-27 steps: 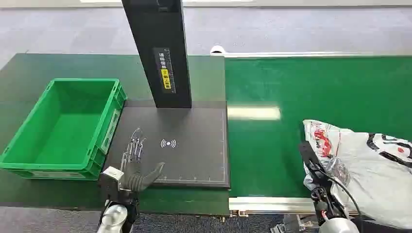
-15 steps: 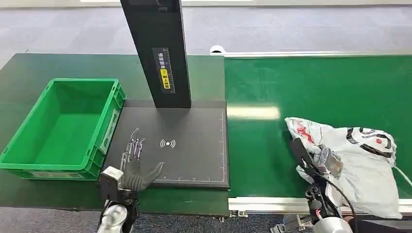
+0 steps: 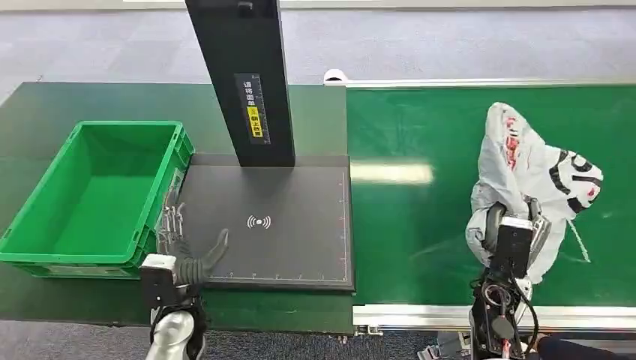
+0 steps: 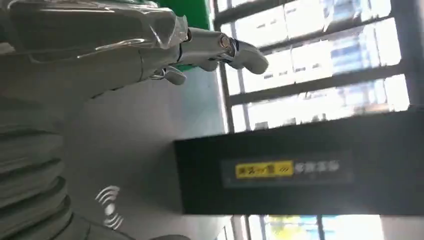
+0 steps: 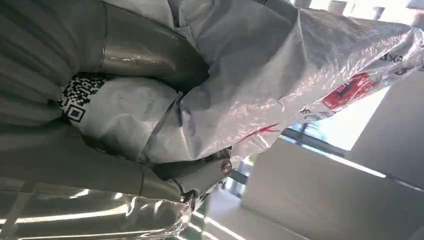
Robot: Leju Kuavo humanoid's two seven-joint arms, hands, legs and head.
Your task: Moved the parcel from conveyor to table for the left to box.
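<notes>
The parcel [image 3: 525,169] is a crumpled white plastic bag with red and black print. My right hand [image 3: 510,232] grips its lower part and holds it raised above the green conveyor belt [image 3: 420,135]. In the right wrist view the parcel [image 5: 280,85] is wrapped round my right hand [image 5: 150,150], with a QR label against the palm. My left hand [image 3: 182,251] is held open, fingers spread, in the air above the left edge of the black scanner pad [image 3: 285,217], beside the green box [image 3: 97,195]. The left wrist view shows my left hand [image 4: 165,47] holding nothing.
A black scanner post [image 3: 244,82] stands at the back of the pad. The green box is empty and sits on the dark table [image 3: 45,112]. The conveyor's metal rail [image 3: 420,315] runs along its near edge.
My right hand has closed on the parcel and lifted it off the belt, so it now stands up. My left hand has shifted left, toward the green box.
</notes>
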